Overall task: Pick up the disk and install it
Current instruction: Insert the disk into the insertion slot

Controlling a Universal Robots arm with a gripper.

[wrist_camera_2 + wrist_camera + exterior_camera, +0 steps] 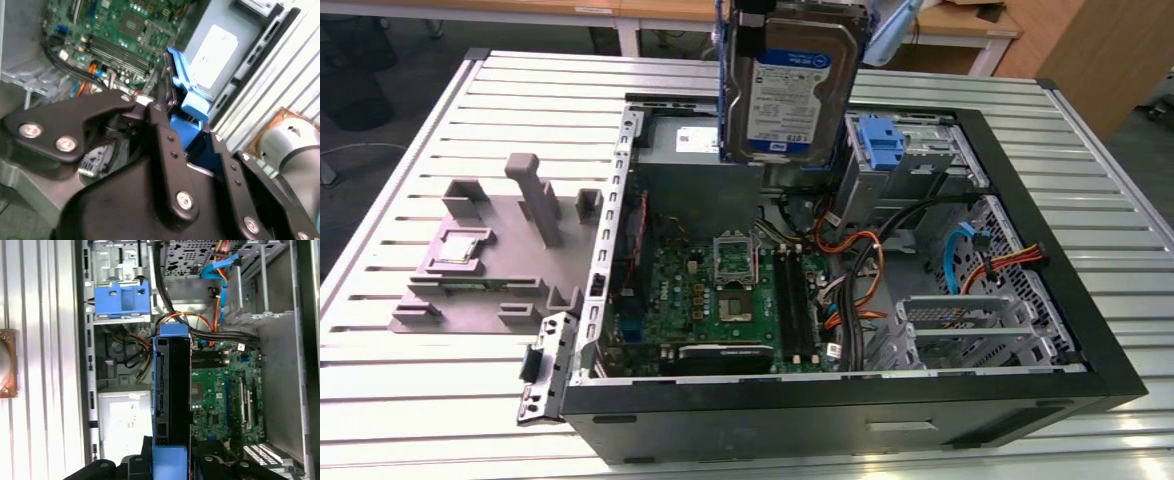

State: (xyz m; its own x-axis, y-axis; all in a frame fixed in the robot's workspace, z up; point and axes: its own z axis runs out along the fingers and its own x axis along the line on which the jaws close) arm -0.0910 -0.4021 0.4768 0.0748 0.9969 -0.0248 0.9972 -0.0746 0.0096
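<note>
The disk [790, 88] hangs upright over the back of the open computer case [854, 415], label side facing the exterior view, with a blue bracket along its edges. In the first wrist view the disk [172, 390] shows edge-on above the motherboard's rim, and my gripper [170, 462] is shut on its near end. The second wrist view shows the black fingers [162, 140] clamped against the disk's [184, 87] blue bracket. The blue caddy [883, 140] sits in the drive bay just to the exterior view's right of the disk.
Inside the case lie the green motherboard [720, 290], orange and black cables [854, 270] and a grey power supply [125, 420] with a white label. A grey fixture [494, 250] stands on the slatted metal table [427, 400] at the exterior view's left.
</note>
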